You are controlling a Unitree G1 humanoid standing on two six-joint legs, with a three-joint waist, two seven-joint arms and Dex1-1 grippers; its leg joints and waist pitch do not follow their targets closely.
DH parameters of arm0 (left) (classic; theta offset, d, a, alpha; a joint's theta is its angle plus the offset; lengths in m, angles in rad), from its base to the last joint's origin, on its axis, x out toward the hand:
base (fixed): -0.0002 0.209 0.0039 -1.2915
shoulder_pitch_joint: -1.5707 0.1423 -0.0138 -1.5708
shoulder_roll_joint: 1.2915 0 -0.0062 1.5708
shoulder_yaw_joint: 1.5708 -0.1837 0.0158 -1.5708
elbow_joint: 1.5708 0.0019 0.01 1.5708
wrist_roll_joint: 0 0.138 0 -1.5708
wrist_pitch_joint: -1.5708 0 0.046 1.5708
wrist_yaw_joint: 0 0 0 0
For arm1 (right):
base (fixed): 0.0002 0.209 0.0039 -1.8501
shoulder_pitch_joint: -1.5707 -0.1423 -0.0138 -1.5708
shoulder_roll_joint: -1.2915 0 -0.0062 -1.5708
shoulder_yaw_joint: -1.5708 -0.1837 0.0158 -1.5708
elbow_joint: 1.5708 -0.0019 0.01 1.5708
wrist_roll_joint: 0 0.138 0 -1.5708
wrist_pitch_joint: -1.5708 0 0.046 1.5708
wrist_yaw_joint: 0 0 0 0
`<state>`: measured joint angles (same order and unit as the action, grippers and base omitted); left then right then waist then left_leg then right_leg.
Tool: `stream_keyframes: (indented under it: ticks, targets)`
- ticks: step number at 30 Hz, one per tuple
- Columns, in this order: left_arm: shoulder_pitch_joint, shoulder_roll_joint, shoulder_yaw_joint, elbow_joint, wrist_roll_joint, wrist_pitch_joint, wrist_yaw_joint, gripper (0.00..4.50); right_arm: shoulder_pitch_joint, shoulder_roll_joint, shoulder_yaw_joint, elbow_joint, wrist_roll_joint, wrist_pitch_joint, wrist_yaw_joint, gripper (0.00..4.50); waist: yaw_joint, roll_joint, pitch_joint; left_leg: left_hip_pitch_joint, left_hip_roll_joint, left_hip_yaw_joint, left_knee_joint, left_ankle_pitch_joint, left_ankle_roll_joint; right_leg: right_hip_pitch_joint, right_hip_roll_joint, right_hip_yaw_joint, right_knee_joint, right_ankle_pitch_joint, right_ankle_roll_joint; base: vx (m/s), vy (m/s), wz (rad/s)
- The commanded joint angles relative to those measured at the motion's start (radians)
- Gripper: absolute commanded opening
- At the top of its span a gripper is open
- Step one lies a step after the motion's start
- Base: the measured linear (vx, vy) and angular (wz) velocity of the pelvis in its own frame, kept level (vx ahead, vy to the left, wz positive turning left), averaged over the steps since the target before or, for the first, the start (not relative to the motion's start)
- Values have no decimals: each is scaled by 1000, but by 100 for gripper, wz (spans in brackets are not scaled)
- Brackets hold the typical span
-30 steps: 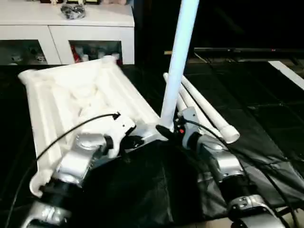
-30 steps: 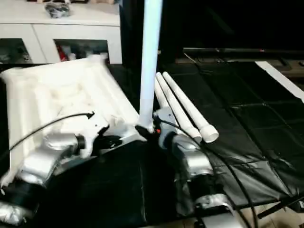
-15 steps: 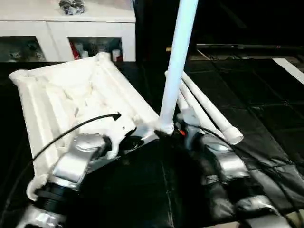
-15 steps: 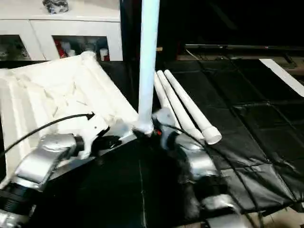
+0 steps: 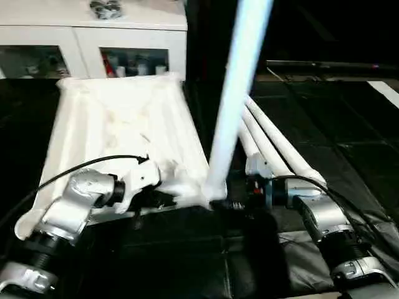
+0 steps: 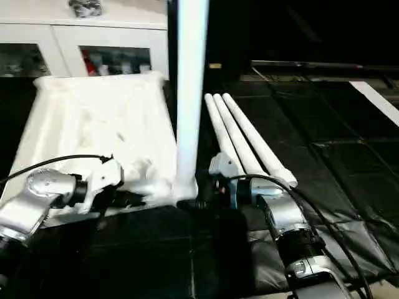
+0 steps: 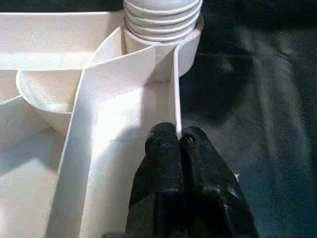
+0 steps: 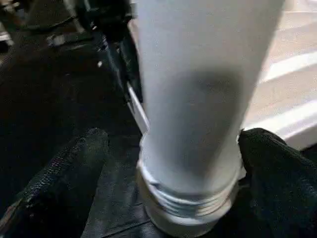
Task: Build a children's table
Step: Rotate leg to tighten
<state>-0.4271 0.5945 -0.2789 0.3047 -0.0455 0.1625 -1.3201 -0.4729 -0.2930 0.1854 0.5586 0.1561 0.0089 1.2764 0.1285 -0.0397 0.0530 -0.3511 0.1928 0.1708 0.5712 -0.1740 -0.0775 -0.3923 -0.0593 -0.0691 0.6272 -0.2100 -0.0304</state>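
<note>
A white plastic tabletop [image 5: 118, 134] lies upside down on a black, slightly wrinkled sheet [image 5: 187, 261], its underside crossed by thin raised ribs. At its near right corner a round socket holds one leg [image 5: 234, 93], a long, smooth, round white tube that stands upright and runs out past the top of the head views. In the left wrist view, ringed screw threads [image 7: 161, 20] show at the leg's base, where it meets the socket.

The left gripper [image 7: 177, 141] has its two black, rubbery fingers pressed together, pinching the thin outer wall of the tabletop just beside that corner.

The right gripper [image 8: 168, 148] stands spread wide around the base of the upright leg. One grainy black finger [image 8: 74, 168] is on each side, and both appear clear of the plastic.

Three more legs [image 5: 274, 146] lie flat and side by side on the sheet to the right of the tabletop, their wider ends toward the robot.

Behind the tabletop stands a white cabinet [image 5: 93, 34] with glass-fronted shelves.
</note>
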Motion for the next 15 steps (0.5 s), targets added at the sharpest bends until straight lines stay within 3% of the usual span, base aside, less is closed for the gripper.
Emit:
stream_keyframes:
  ticks: [1,7,15]
  targets:
    - [-8,7,-46,16,19,-27,-48,0,-19,-17,8,-3,0,-10,23,447,1,16,-60,8,44,-8,-59,-195,35,47,-84,55,-74,-136,-210,0,0,0]
    - [-21,11,-58,30,10,-47,-90,0,-33,-17,25,6,-3,-18,45,447,11,15,-63,6,44,-8,-58,-188,24,50,-85,55,-71,-115,-209,0,0,0]
    - [-13,24,-73,30,13,-71,-115,0,-40,-3,28,19,2,-9,55,378,14,17,-62,7,44,-9,-59,-198,19,49,-84,54,-72,-125,-209,0,0,0]
